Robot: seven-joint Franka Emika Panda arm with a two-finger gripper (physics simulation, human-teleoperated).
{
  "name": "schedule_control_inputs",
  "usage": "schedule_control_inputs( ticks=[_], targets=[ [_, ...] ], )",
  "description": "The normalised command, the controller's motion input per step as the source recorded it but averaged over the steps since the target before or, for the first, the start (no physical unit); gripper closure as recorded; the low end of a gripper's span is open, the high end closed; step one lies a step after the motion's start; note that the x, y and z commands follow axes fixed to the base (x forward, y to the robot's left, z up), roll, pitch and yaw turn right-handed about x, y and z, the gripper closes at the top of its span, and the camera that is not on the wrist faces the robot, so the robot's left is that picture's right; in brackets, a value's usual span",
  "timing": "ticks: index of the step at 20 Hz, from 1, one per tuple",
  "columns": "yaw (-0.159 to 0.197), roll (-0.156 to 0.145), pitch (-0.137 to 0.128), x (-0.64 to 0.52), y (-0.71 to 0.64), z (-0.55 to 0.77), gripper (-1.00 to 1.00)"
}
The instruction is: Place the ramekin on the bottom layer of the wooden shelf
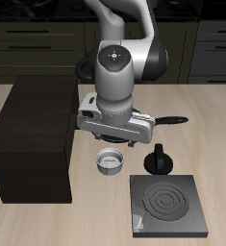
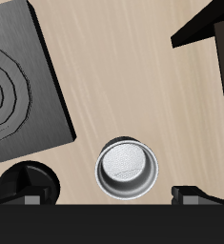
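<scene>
The ramekin (image 1: 110, 161) is a small round ribbed grey-white cup standing upright on the table, just to the right of the wooden shelf. It also shows in the wrist view (image 2: 128, 170), grey inside and empty. The wooden shelf (image 1: 33, 135) is a large, almost black box; one corner of it shows in the wrist view (image 2: 209, 38). My gripper (image 1: 111, 142) hangs just above the ramekin. It is open and empty (image 2: 110, 195), and its fingertips (image 2: 190, 193) stand wide apart on either side of the cup without touching it.
A small black knobbed pot (image 1: 160, 160) (image 2: 28, 181) stands close beside the ramekin. A flat black stove plate with rings (image 1: 167, 204) (image 2: 23, 86) lies nearer the table's front edge. A black frying pan's handle (image 1: 174, 120) shows behind the arm.
</scene>
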Motion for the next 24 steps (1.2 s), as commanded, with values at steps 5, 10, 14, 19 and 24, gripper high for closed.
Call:
schedule_control_inputs(
  ticks=[5,10,14,19,24],
  targets=[
    [0.082,-0.012,-0.067,-0.1,0.18,-0.16,-1.0],
    [0.005,0.019,0.002,-0.07,0.13,-0.13,-1.0],
    [0.061,-0.039,-0.059,-0.15,0.06,-0.16,-1.0],
    [0.009,0.025,-0.025,-0.08,0.08,-0.12,-1.0],
    [0.0,0.004,-0.009,-0.07,0.08,-0.17,-1.0]
  ],
)
